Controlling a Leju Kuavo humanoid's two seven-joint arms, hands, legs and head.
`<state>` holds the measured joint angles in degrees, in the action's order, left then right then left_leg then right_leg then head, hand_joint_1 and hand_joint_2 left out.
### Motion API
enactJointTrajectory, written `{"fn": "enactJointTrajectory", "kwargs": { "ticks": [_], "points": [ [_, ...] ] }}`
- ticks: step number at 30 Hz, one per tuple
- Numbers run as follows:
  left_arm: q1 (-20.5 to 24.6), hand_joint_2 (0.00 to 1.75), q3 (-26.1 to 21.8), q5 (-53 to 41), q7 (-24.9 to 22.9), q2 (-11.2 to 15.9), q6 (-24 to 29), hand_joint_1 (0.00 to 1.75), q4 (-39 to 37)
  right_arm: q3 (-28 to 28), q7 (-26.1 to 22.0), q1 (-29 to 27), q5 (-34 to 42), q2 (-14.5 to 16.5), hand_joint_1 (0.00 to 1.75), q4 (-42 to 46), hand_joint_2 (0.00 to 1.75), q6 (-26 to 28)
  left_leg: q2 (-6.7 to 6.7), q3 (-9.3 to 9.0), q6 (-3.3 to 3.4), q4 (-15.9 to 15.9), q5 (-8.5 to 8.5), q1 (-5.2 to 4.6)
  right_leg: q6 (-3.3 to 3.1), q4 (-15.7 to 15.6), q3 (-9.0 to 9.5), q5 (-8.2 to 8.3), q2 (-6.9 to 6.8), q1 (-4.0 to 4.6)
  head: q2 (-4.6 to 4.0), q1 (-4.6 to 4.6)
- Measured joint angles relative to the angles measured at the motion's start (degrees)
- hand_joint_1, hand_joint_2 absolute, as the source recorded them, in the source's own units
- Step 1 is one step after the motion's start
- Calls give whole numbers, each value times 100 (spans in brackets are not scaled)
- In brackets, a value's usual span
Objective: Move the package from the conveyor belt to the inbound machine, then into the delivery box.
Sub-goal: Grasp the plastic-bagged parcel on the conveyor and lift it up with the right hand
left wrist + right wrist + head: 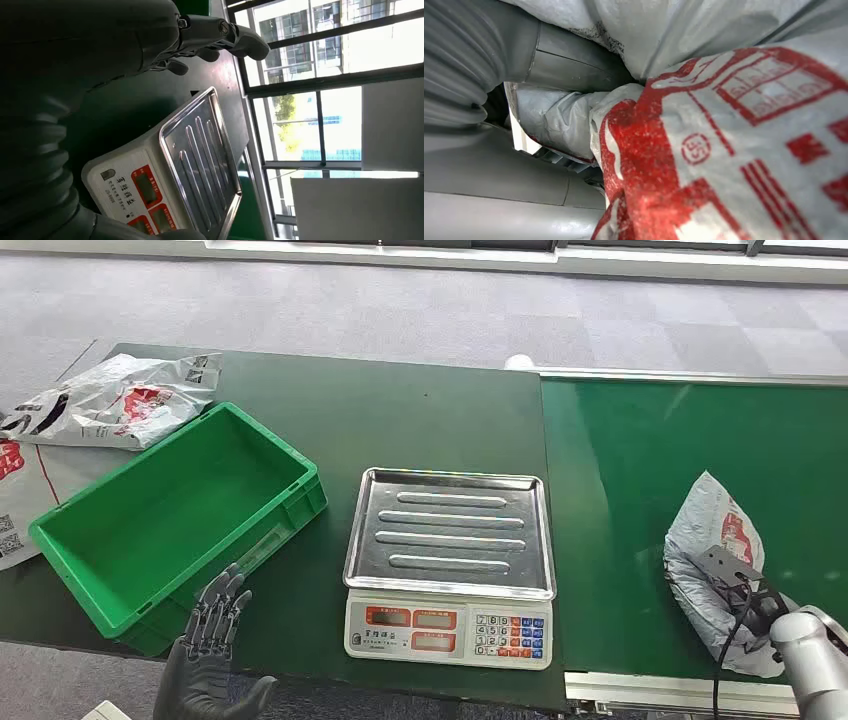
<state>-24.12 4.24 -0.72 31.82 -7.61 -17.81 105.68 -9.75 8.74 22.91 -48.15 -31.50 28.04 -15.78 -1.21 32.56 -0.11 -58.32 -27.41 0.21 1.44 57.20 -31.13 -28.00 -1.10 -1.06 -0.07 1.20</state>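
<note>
- Head view puts the crumpled grey plastic mailer package with red print [712,558] on the bright green conveyor belt [640,460], at our far right, its long axis running roughly away from us and leaning a little toward the middle.
- Our right hand [748,592] lies on the near end of that package; in the right wrist view the grey film and its red print [724,150] press right up against a thick grey digit, so we judge the fingers to be grasping the bag, though the fingertips themselves are hidden.
- From there the silver-trayed electronic weighing scale [449,533], which we take for the inbound machine, lies to the left of the package, across the edge where the belt meets the dark green table [400,410]. The carry is leftward, and the right arm is plainly the nearer one.
- Further left sits the green plastic delivery box [150,515], angled on the table.
- Our left hand [213,640] hovers just beside the box's near corner, fingers spread and holding nothing; its wrist view looks across the scale tray [200,150].
- Beyond the box lie other grey and red printed bags [110,400].
</note>
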Motion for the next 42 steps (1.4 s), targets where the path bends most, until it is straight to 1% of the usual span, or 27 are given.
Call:
{"fn": "enactJointTrajectory", "kwargs": {
  "ticks": [18, 20, 21, 22, 23, 25, 26, 27, 28, 29, 30, 33, 34, 42],
  "points": [
    [0, 175, -2, 0, 0, 0, 0, 0, -7, 1, 0, -1, 0, 0, 175, -28, 175, -4, -2, -1, 9, -2, -1, -2, 3, -9, 9, 1, -3, -2, 0, 0],
    [3, 175, -2, 0, 17, -1, 7, 0, -8, -1, -105, -22, 110, 18, 175, -3, 175, 81, -8, 3, 11, -1, 0, -1, 4, -8, 19, 2, -9, 0, 0, 0],
    [10, 175, 0, 0, 55, -2, 37, 0, -14, -20, -309, -137, 343, 75, 175, 184, 175, 296, -16, 13, 13, -1, 2, 3, 4, -8, 27, 3, -18, 5, 0, -3],
    [18, 175, 8, 3, 105, -4, 97, 0, -25, -48, -670, -329, 714, 166, 175, 578, 175, 693, -24, 32, 15, 0, 3, 4, 5, -6, 31, 3, -27, 7, 0, -9],
    [32, 175, 19, 17, 161, -5, 187, 0, -41, -76, -1159, -566, 1151, 304, 175, 1168, 175, 1307, -19, 50, 14, 0, 3, 2, 5, -2, 22, 5, -21, 5, 0, -11],
    [98, 175, 69, 75, 238, -1, 399, 0, -83, -98, -2135, -973, 1764, 618, 175, 2579, 175, 2992, 13, 63, 14, 0, 6, -16, 5, 16, -27, 6, 10, -15, 0, -12],
    [134, 175, 101, 115, 258, 3, 487, 0, -99, -91, -2424, -1068, 1862, 748, 175, 3152, 175, 3866, 28, 54, 13, 0, 11, -21, 5, 24, -49, 7, 24, -22, 0, -9],
    [160, 175, 133, 150, 271, 9, 557, 0, -112, -85, -2568, -1118, 1886, 846, 175, 3605, 175, 4629, 28, 45, 13, 0, 16, -23, 5, 30, -56, 7, 24, -22, 0, -10],
    [168, 175, 157, 181, 279, 16, 613, 0, -122, -84, -2626, -1147, 1914, 914, 175, 3968, 175, 5181, 24, 40, 12, 0, 21, -18, 3, 31, -55, 7, 20, -18, 0, -11],
    [166, 175, 172, 208, 283, 28, 659, 0, -127, -83, -2660, -1160, 1953, 975, 175, 4252, 175, 5460, 21, 39, 7, 1, 22, -14, 1, 32, -53, 7, 20, -13, 0, -11],
    [163, 175, 182, 231, 287, 44, 702, 0, -132, -83, -2710, -1169, 2001, 1026, 175, 4479, 175, 5492, 24, 38, 3, 2, 21, -11, -1, 32, -52, 8, 25, -10, 0, -11],
    [164, 175, 240, 303, 311, 102, 810, 0, -136, -80, -2848, -1192, 2118, 1129, 175, 4894, 175, 4987, 38, 36, -4, 4, 17, -10, -4, 33, -57, 9, 39, -10, 0, -9],
    [162, 175, 266, 325, 317, 122, 833, 0, -136, -79, -2868, -1196, 2144, 1151, 175, 4980, 175, 4893, 39, 37, -4, 4, 18, -10, -4, 33, -58, 9, 38, -10, 0, -9],
    [152, 175, 410, 420, 377, 230, 1034, 0, -136, -76, -2891, -1208, 2241, 1214, 175, 5307, 175, 4686, 38, 40, -4, 4, 20, -11, -7, 33, -59, 13, 38, -12, 0, -10]
  ]
}}
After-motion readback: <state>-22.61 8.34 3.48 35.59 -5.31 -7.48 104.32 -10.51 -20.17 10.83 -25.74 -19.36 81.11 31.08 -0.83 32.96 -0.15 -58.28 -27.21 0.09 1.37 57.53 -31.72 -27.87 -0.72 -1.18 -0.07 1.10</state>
